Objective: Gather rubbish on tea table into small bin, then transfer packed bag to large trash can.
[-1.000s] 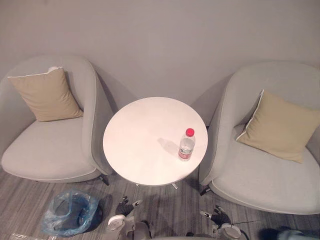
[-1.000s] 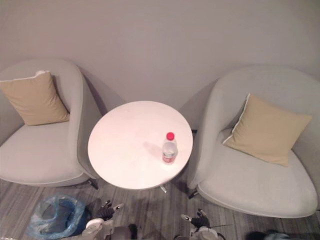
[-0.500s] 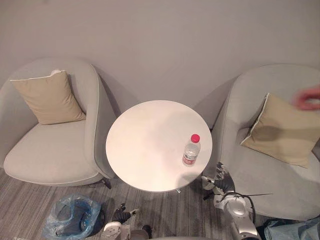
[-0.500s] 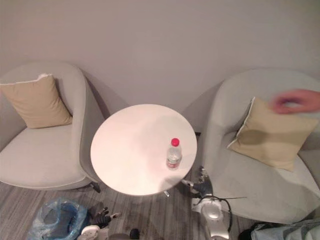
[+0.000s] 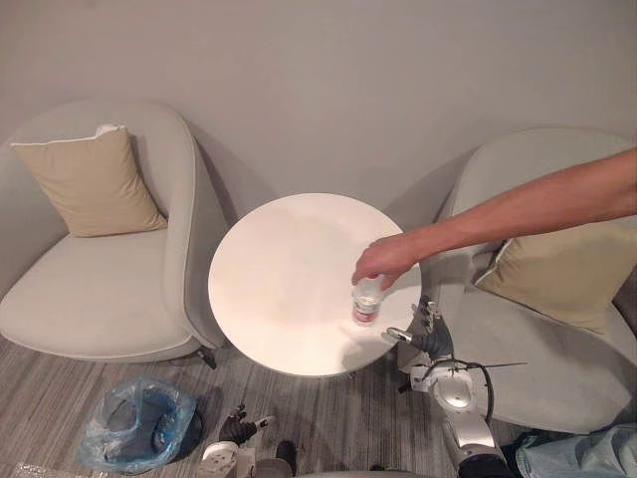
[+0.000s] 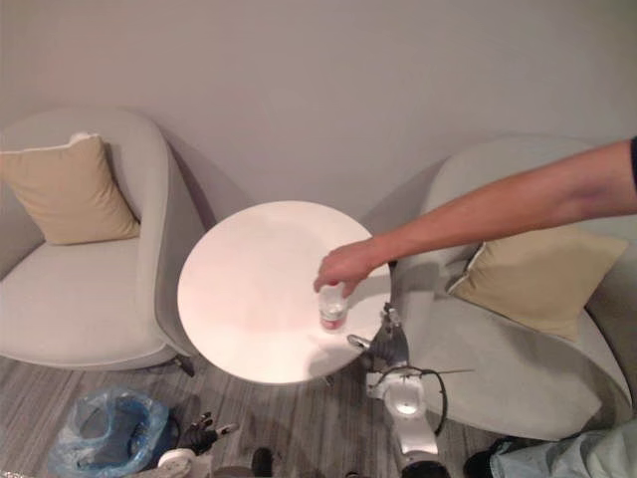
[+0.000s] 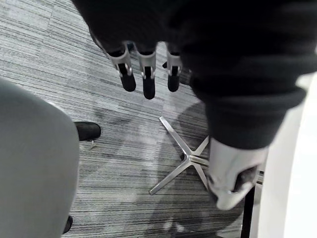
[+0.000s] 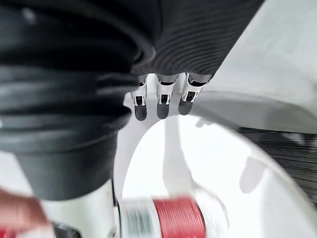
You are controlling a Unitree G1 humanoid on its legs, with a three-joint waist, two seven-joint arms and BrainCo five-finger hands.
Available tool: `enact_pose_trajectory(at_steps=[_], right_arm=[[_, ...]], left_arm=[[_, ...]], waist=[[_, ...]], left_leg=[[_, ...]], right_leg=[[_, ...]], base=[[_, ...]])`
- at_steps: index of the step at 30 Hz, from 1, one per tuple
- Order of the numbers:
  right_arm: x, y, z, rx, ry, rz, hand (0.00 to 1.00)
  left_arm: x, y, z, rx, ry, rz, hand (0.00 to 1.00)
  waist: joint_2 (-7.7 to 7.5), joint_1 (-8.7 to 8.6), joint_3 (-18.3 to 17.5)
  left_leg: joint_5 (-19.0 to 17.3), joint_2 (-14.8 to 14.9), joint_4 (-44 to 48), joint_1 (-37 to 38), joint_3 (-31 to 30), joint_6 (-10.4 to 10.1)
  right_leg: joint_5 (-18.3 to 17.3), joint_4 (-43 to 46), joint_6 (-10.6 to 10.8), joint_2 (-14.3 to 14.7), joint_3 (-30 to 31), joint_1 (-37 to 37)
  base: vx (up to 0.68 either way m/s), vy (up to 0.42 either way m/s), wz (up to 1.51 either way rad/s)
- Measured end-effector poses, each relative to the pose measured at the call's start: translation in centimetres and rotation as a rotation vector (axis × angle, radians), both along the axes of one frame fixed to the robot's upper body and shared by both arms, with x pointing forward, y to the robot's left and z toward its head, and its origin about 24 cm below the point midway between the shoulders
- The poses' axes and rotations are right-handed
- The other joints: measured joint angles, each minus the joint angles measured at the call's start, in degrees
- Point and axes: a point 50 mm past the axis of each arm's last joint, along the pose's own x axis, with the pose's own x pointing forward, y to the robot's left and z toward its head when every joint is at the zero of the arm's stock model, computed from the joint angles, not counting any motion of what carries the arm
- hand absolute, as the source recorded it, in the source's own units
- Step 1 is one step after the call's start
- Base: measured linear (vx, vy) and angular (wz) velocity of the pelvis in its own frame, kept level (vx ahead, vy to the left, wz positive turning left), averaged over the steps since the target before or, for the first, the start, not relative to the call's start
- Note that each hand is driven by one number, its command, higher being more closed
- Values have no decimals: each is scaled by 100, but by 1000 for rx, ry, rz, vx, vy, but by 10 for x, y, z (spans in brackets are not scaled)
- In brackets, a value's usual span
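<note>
Though unreadable, bottle (image 5: pixel 366 304) label seemingly red

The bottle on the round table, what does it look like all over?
The bottle is see-through, plastic by the look, with a red label band low on its body. It stands upright on the round white table, near the edge on the robot's right. A person's hand grips its top, hiding the cap. The robot's right hand is open just past the table's edge, not touching it.
</note>
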Motion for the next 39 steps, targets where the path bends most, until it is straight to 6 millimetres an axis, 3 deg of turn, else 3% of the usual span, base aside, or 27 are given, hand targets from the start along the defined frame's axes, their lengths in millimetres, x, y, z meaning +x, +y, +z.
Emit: enact_pose_trajectory(at_steps=[12, 25, 33, 39], right_arm=[[12, 12, 1, 15, -2, 42, 0], [16, 21, -11, -1, 66, 98, 0], [41, 40, 7, -48, 10, 207, 0], [70, 44, 38, -107, -91, 221, 0]], left_arm=[[5, -1, 3, 2, -28, -9, 0], [7, -2, 3, 3, -33, -19, 0], [18, -5, 7, 5, -65, -45, 0], [29, -5, 13, 3, -120, -37, 0]], waist=[[0, 32, 161], [-5, 41, 213], [24, 216, 396], [65, 302, 670]], left_leg=[[57, -28, -74, -67, -196, 8], [59, -30, -88, -54, -222, 4], [85, -35, -84, -107, -288, -4], [193, -63, -78, -346, -599, 6]], right_leg=[[0, -71, -2, -1, -191, 37], [8, -87, -25, -2, -217, 107], [9, -86, -23, -5, -285, 99], [17, -80, -29, -9, -592, 21]], base=[[-5, -12, 9], [-11, -8, 2], [-25, -18, 4], [-19, -22, 29]])
